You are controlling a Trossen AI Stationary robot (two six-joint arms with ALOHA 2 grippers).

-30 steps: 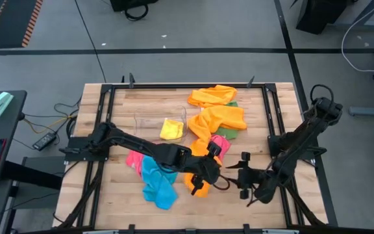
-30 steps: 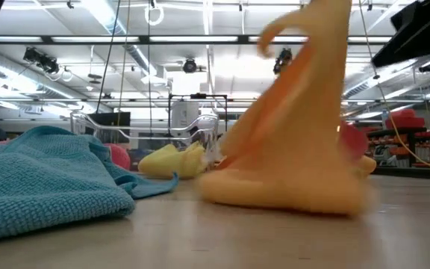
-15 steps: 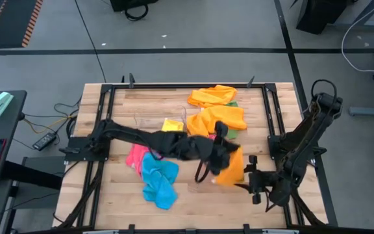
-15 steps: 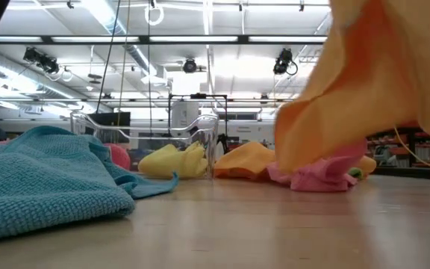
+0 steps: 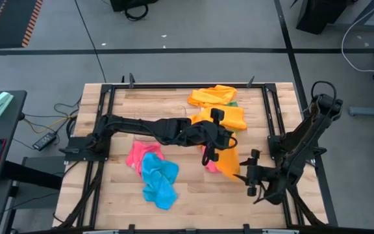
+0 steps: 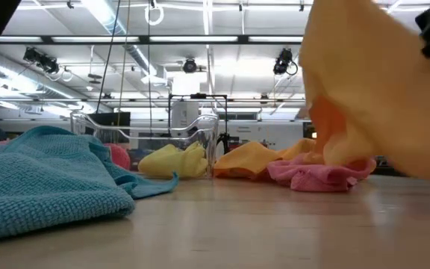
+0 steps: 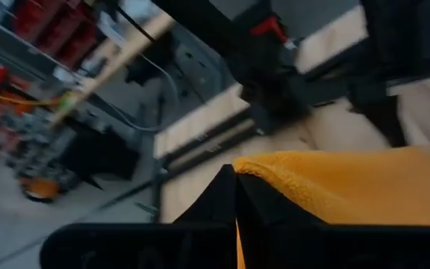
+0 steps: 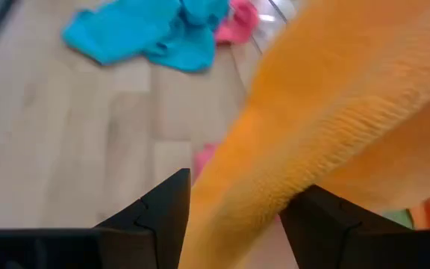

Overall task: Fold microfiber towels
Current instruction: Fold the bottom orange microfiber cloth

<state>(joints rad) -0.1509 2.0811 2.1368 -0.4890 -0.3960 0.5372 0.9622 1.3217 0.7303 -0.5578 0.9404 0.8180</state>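
My left gripper (image 5: 219, 142) reaches over the table's middle and is shut on an orange towel (image 5: 229, 162), which hangs below it. In the low view the towel (image 6: 372, 90) fills the upper right. My right gripper (image 5: 250, 177) stands open near the towel's lower end. Its fingers (image 8: 163, 217) flank the hanging cloth (image 8: 327, 112); whether they touch it I cannot tell. Under the towel a pink towel (image 6: 316, 175) lies crumpled on the table. A blue towel (image 5: 158, 182) and another pink one (image 5: 134, 156) lie at the near left. My left gripper pinches the orange towel's upper edge (image 7: 263, 168) between its two shut fingers, which slant downward from the table's left. How many layers it holds I cannot tell. The towel hangs slack below the fingers, lifted off the table.
More orange towels (image 5: 213, 96) and a green one (image 5: 232, 104) lie at the far right. A clear bin (image 6: 200, 142) with a yellow towel (image 6: 172, 161) stands behind the left arm. Bare wood (image 5: 193, 195) lies along the near edge.
My left gripper has risen and gone toward the table's far edge, staying shut on the orange towel. The towel, whose lower part lay bunched on the table, now hangs lifted clear. The pink towel beneath it has come into view.
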